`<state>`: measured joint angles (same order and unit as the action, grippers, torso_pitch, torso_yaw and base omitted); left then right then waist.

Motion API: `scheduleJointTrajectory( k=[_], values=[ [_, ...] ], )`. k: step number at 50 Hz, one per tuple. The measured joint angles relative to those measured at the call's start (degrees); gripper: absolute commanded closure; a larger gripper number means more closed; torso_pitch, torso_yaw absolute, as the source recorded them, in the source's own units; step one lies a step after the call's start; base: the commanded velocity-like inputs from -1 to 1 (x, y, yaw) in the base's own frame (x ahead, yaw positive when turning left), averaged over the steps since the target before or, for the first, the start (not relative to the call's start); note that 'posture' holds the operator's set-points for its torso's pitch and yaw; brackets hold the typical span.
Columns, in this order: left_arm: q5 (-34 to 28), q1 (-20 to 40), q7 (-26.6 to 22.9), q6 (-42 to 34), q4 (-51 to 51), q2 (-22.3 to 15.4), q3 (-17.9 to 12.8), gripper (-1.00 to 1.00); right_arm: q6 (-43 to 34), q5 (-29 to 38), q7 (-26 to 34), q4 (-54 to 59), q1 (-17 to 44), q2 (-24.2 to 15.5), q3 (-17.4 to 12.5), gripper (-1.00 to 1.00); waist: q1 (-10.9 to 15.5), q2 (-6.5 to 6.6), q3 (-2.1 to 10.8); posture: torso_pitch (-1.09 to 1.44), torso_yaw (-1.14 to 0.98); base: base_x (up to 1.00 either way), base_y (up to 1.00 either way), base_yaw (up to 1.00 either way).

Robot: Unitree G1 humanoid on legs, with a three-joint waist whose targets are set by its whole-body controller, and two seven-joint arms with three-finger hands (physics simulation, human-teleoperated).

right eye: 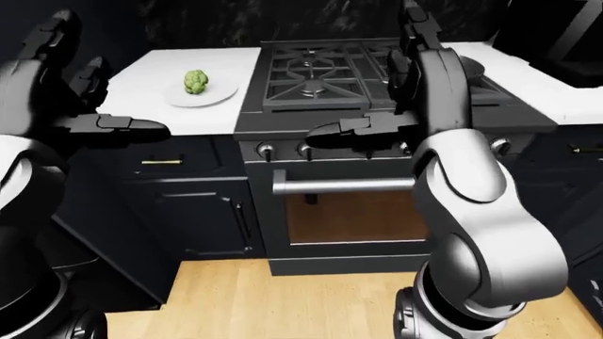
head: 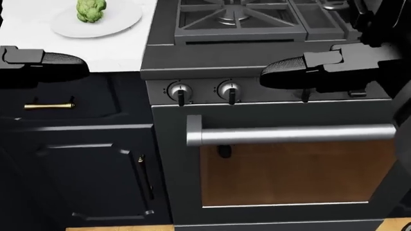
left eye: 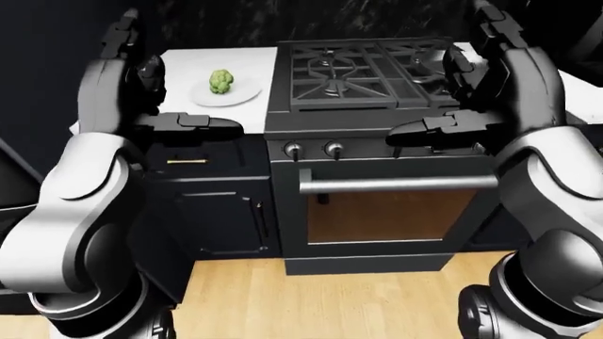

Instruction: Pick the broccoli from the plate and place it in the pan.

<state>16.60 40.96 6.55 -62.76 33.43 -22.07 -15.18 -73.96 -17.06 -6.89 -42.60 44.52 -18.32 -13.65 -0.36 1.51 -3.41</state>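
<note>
White countertop (left eye: 179,74) ran along the upper left of the left-eye view, beside a black stove (left eye: 377,70). Broccoli (left eye: 221,80) sat on a white plate (left eye: 247,92) on that countertop, just left of the stove's grates. No pan could be identified with certainty. Below the burners were several knobs (head: 179,91) and a steel oven handle (head: 292,134); dark cabinets (head: 83,159) stood to the left. Left hand (left eye: 189,121) and right hand (left eye: 443,127) were raised before the counter edge, fingers extended and released, holding nothing, both well apart from the broccoli
</note>
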Motion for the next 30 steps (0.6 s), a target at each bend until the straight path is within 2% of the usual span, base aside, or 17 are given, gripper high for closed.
scheduleJointTrajectory(
  k=[2,4,5,7,13,16,18,19,21,25,26,28,29,30],
  values=[
    [-0.08,0.07,-0.05,0.36,-0.31,-0.06,0.07,-1.0,0.03,-0.02,-0.04,0.3,0.19,-0.05,0.02,-1.0,-0.33,2.2,0.32,0.0,0.0,0.32,0.0,0.0],
    [-0.23,-0.26,-0.03,0.45,-0.85,-0.23,-0.33,-1.0,0.02,-0.17,0.01,0.42,-0.3,0.51,0.56,-1.0,0.43,1.7,-0.15,0.0,0.0,0.34,0.0,0.0],
    [-0.39,-0.73,0.08,0.25,-1.1,-0.22,-0.61,-1.0,-0.24,-0.4,0.13,0.67,-0.51,0.66,1.02,-1.0,0.6,1.91,-0.35,0.0,0.0,0.35,0.0,0.0],
    [-0.68,-0.97,0.27,-0.27,-1.6,-0.26,-0.83,-1.0,-0.77,-0.85,0.4,0.94,-0.57,0.62,1.41,-1.0,0.84,1.93,-0.06,0.0,0.0,0.35,0.0,0.0],
    [-0.64,-0.2,0.18,0.51,-0.41,-0.42,-0.69,-1.0,0.41,-0.46,0.18,0.01,-0.17,0.26,0.84,-1.0,1.44,-1.43,0.49,0.0,0.0,0.35,0.0,0.0],
    [-0.72,0.13,0.26,0.56,-0.44,-0.51,-0.75,-1.0,0.62,-0.45,0.28,0.12,-0.05,0.21,0.92,-1.0,1.84,-4.33,0.86,0.0,0.0,0.34,0.0,0.0],
    [-0.57,-0.28,0.29,0.21,-0.17,0.19,-0.17,-1.0,0.5,-0.31,0.3,0.43,-0.75,0.04,0.53,-1.0,0.85,-3.69,-0.11,0.0,0.0,0.34,0.08,0.0],
    [-0.35,-0.53,0.13,-0.05,-0.46,0.36,0.38,-1.0,0.12,-0.13,0.22,0.66,-1.21,0.04,0.33,-1.0,0.68,-4.1,-0.39,0.0,0.0,0.32,0.2,0.0],
    [0.03,-0.72,-0.23,-0.46,-1.23,0.37,0.97,-1.0,-0.71,0.16,0.04,1.16,-1.09,0.05,0.24,-1.0,0.5,-4.65,-0.03,0.0,0.0,0.32,0.2,0.0],
    [-0.08,0.27,-0.15,-0.42,-0.42,-0.04,0.26,-1.0,0.2,0.38,0.21,0.46,-0.47,-0.24,0.6,-1.0,0.43,-3.22,0.89,0.0,0.0,0.19,0.14,0.0],
    [-0.19,0.57,-0.07,-0.06,0.08,-0.11,0.1,-1.0,0.55,0.47,0.28,0.27,-0.4,-0.33,0.58,-1.0,0.33,-2.4,1.13,0.0,0.0,0.01,0.0,0.0],
    [-0.29,1.04,0.02,0.47,0.7,-0.16,0.01,-1.0,0.79,0.67,0.31,0.26,-0.18,-0.21,0.35,-1.0,-0.16,-1.25,0.17,0.0,0.0,0.02,0.0,0.0],
    [-0.28,1.01,0.04,0.5,0.83,-0.15,0.0,-1.0,0.73,0.71,0.31,0.37,-0.06,-0.12,0.28,-1.0,-0.23,-0.32,-0.04,0.0,0.0,0.04,0.03,0.0],
    [-0.26,0.79,0.04,0.4,0.68,-0.1,0.01,-1.0,0.61,0.72,0.32,0.5,-0.05,0.0,0.32,-1.0,-0.12,1.22,0.14,0.0,0.0,0.09,0.11,0.0]
  ],
)
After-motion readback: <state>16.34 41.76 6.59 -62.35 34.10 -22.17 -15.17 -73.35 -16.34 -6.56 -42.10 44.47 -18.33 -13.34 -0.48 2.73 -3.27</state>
